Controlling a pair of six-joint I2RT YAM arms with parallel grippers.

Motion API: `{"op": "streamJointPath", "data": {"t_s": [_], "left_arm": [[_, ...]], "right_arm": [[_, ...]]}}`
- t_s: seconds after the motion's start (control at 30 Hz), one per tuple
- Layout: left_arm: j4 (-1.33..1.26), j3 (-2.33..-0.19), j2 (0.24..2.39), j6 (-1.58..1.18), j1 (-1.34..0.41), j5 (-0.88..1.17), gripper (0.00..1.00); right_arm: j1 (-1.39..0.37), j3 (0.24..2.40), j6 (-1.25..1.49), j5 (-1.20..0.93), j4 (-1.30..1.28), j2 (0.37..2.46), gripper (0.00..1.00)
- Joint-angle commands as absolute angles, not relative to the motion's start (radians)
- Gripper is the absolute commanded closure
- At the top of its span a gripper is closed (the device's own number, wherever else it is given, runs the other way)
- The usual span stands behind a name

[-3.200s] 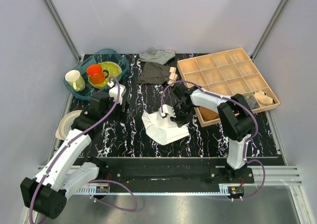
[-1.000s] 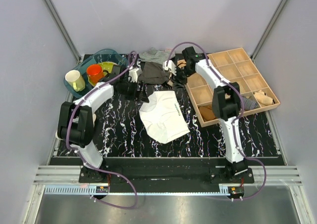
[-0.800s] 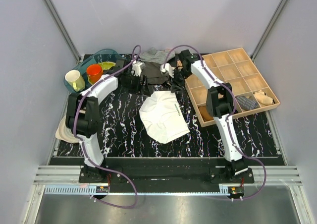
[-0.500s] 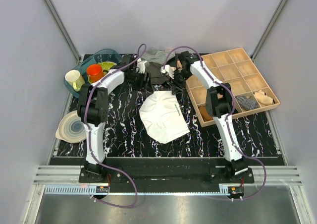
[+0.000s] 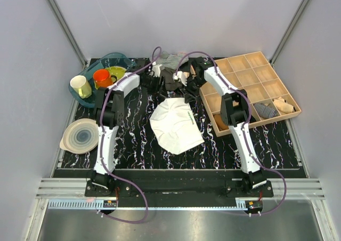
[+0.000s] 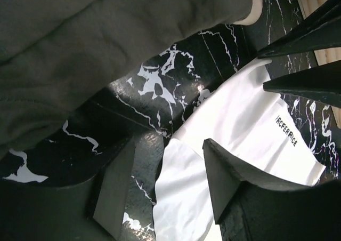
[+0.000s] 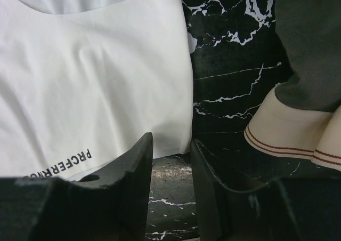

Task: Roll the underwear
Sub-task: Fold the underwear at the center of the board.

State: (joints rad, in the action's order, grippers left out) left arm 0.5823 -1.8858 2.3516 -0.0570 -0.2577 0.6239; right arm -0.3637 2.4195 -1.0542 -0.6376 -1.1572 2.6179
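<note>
Soft, even light from above fills the overhead view, leaving the pale walls (image 5: 176,17) flat and shadows faint. The white underwear (image 5: 173,126) is nearly blown out there, its folds barely readable. Both wrist views are dimmer and harsher in contrast: the jaws show as near-black, slightly soft shapes at the lower edge. In the left wrist view a small glare spot sits on the glossy surface (image 6: 176,70), while the right wrist view keeps the cloth's printed lettering sharp

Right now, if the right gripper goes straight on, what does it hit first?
Likely the underwear, at its corner, under the open right gripper; bare table just beside. Depth unclear.
</note>
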Motion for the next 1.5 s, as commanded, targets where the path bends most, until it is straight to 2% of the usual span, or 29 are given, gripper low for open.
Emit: {"op": "streamJointPath", "data": {"t_s": [0.0,0.17,0.6,0.93,1.2,1.3,1.47], "left_arm": [[0.598,-1.959,2.384,-0.049,-0.278,0.643,0.42],[0.641,-1.983,2.418,-0.026,-0.291,0.647,0.49],[0.715,-1.987,2.424,0.058,-0.298,0.511,0.53],[0.752,-1.986,2.433,0.094,-0.311,0.497,0.67],[0.753,-2.017,2.450,0.083,-0.313,0.526,0.76],[0.755,-2.025,2.451,0.083,-0.313,0.532,0.79],[0.758,-2.046,2.454,0.087,-0.313,0.551,0.94]], "right_arm": [[-0.371,2.462,-1.040,-0.647,-1.163,2.626,0.59],[-0.371,2.467,-1.046,-0.658,-1.161,2.629,0.63],[-0.370,2.490,-1.025,-0.653,-1.149,2.629,0.68],[-0.362,2.503,-1.005,-0.667,-1.134,2.629,0.68],[-0.365,2.505,-1.006,-0.667,-1.138,2.649,0.71],[-0.365,2.507,-1.006,-0.672,-1.140,2.655,0.79],[-0.365,2.528,-1.003,-0.683,-1.141,2.657,0.97]]}}
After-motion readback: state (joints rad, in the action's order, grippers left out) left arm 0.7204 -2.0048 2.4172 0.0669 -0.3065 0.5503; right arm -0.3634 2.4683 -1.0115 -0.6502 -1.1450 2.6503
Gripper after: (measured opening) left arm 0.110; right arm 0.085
